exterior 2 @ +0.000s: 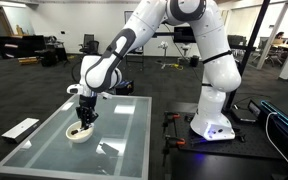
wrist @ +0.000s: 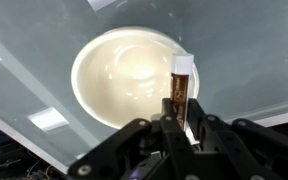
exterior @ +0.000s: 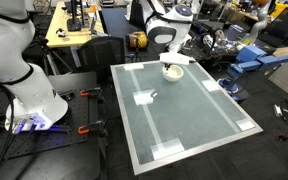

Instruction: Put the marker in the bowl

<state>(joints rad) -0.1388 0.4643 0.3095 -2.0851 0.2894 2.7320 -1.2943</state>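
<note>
Marker (wrist: 182, 88) held over the bowl (wrist: 119, 75), release still to come

The gripper (wrist: 180, 128) has its fingers closed on the marker, whose lighter end sticks out past the fingertips, above the bowl's rim side rather than its middle (the wrist view shows this best). To my mind, it should shift toward the bowl's centre, lower close to the bowl's floor, then open gently so nothing bounces out onto the table (exterior 2: 124, 125).
</note>
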